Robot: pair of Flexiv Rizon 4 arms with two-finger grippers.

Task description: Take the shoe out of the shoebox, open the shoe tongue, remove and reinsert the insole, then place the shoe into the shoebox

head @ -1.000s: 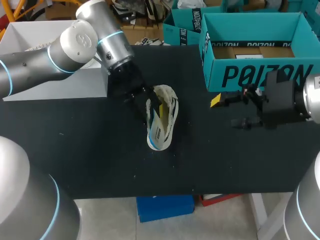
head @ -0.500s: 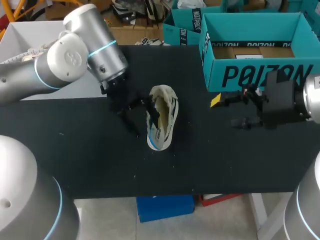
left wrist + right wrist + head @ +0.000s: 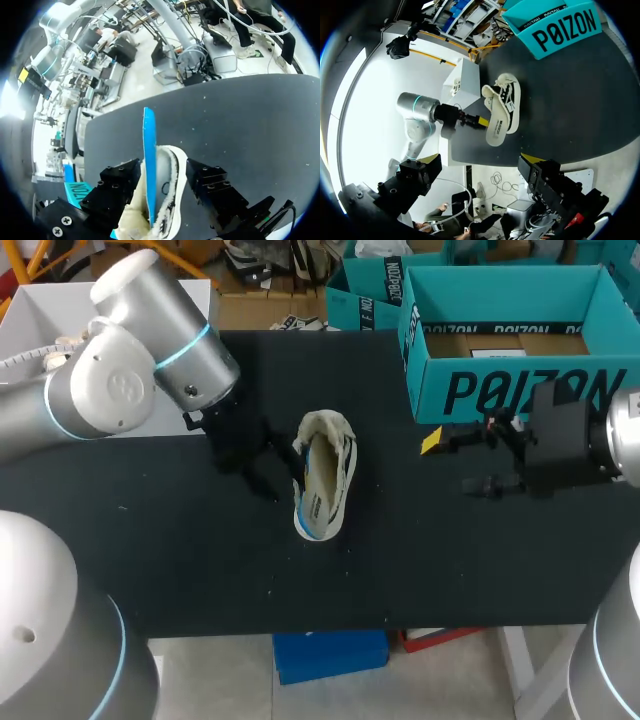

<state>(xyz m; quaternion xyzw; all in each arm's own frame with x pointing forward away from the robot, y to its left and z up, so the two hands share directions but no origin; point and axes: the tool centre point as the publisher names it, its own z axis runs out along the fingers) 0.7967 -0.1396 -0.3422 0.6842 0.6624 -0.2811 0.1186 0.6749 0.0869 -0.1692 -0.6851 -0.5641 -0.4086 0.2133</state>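
Note:
A cream shoe (image 3: 325, 475) with a fleecy lining and a blue-edged insole sticking out at the heel lies on the black table (image 3: 450, 560), left of the teal shoebox (image 3: 510, 380). My left gripper (image 3: 285, 468) sits at the shoe's left side, open. In the left wrist view the shoe (image 3: 167, 200) and a thin blue edge (image 3: 148, 165) rise between the black fingers (image 3: 215, 185), hiding the tips. My right gripper (image 3: 452, 462) hangs open and empty in front of the shoebox, well right of the shoe. The right wrist view shows the shoe (image 3: 502, 107) and the left gripper (image 3: 476, 121) beside it.
A white box (image 3: 60, 310) stands at the table's back left, behind my left arm. A second teal box part (image 3: 365, 295) lies behind the shoebox. Bare black table stretches in front of the shoe.
My left gripper has drawn back to the left, out of the shoe's opening to its side. The shoe stays in place. The right arm has not moved.

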